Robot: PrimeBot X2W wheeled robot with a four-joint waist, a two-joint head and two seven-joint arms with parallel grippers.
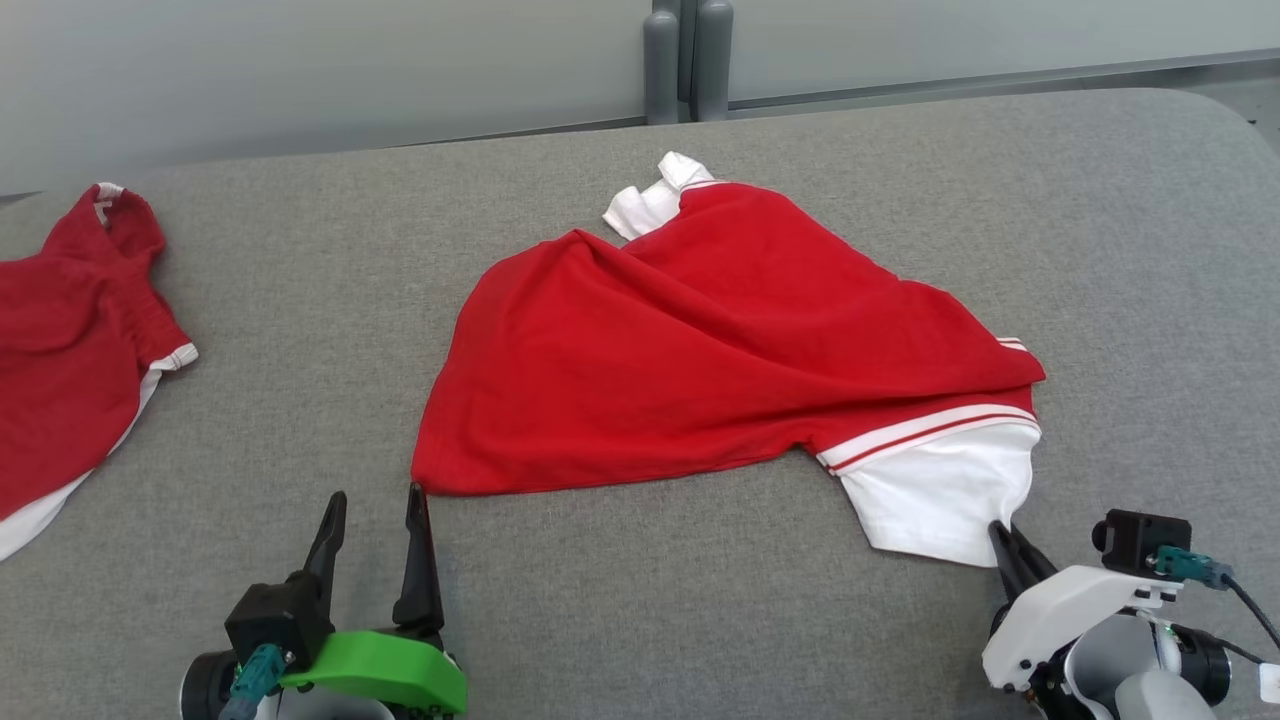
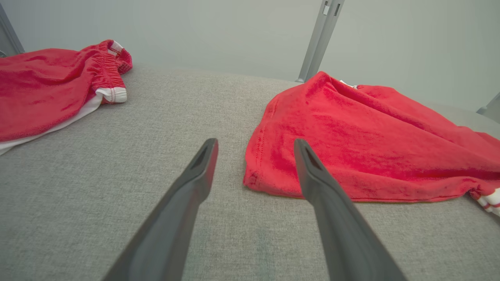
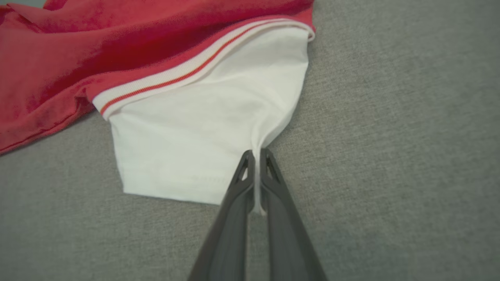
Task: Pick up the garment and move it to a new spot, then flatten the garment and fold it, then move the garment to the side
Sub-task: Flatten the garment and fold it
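The right gripper [image 3: 256,154] is pinched shut on the near edge of the white sleeve [image 3: 195,148] of the garment [image 1: 700,340], which lies crumpled midway across the grey surface [image 1: 1100,250]. The left gripper [image 1: 375,497] stands wide and empty just beside the garment's near left corner. By my reading one grasp is made; lifting, flattening, folding and moving aside all remain.

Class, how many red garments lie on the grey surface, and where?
2. The middle garment has its white sleeve pinched by the right gripper; the left garment lies at the edge, partly cut off.
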